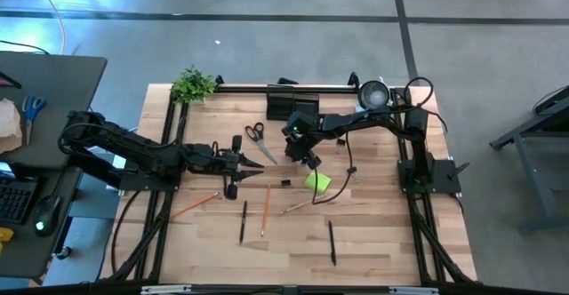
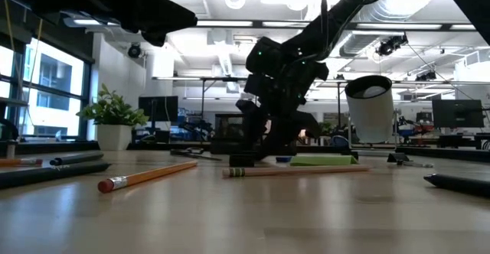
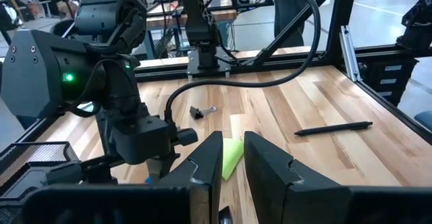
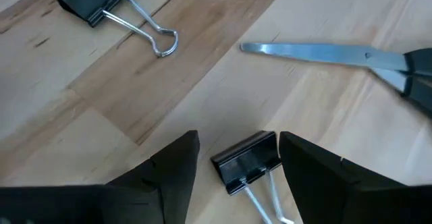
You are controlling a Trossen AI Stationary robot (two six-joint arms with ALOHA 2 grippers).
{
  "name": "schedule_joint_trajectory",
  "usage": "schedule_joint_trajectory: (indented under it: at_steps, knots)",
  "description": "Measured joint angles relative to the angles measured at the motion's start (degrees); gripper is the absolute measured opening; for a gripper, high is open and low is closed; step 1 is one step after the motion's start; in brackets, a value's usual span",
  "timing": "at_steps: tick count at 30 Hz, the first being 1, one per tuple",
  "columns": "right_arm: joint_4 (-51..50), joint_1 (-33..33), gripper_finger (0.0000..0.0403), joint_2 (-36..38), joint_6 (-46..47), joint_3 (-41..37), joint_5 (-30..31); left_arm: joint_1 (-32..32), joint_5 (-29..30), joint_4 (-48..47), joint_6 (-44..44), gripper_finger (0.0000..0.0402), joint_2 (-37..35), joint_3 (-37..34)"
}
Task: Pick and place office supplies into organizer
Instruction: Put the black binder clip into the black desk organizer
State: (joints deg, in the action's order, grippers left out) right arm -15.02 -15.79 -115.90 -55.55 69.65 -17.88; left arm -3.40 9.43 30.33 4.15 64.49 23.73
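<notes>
My right gripper (image 1: 308, 160) is low over the table's middle, open and pointing down. In the right wrist view its fingers (image 4: 237, 137) stand on either side of a black binder clip (image 4: 246, 160) that lies flat on the wood. A second binder clip (image 4: 101, 1) and the scissors' blade (image 4: 317, 54) lie just beyond it. The black-handled scissors (image 1: 258, 134) lie near the black organizer (image 1: 292, 105) at the far edge. The lime-green sticky pad (image 1: 317, 181) lies beside my right gripper. My left gripper (image 1: 253, 163) hovers left of centre, open by a narrow gap (image 3: 233, 146) and empty. My right gripper comes at the binder clip's black body (image 4: 236, 158) from above, one finger on each side of it. The clip lies flat on the table with its wire handles toward the wrist. I cannot tell whether either finger touches it.
Pencils (image 1: 196, 204) (image 1: 265, 208) (image 1: 298, 206) and black pens (image 1: 243, 221) (image 1: 332, 242) lie on the near half of the table. A binder clip (image 1: 285, 183) lies by the sticky pad. A potted plant (image 1: 192, 84) and a silver-and-white cup (image 1: 373, 93) stand at the far edge.
</notes>
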Motion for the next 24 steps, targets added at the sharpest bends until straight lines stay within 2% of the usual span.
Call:
schedule_joint_trajectory:
  at_steps: [13,24]
  knots:
    - [-2.5,0.1,0.0105,0.7,5.7,0.0,0.9,0.0,0.0,-0.1,-0.3,0.0053,0.0,0.0]
    - [-12.8,0.2,0.0026,3.9,10.7,6.0,4.4,0.0,0.0,-0.4,-0.8,0.0053,0.0,0.0]
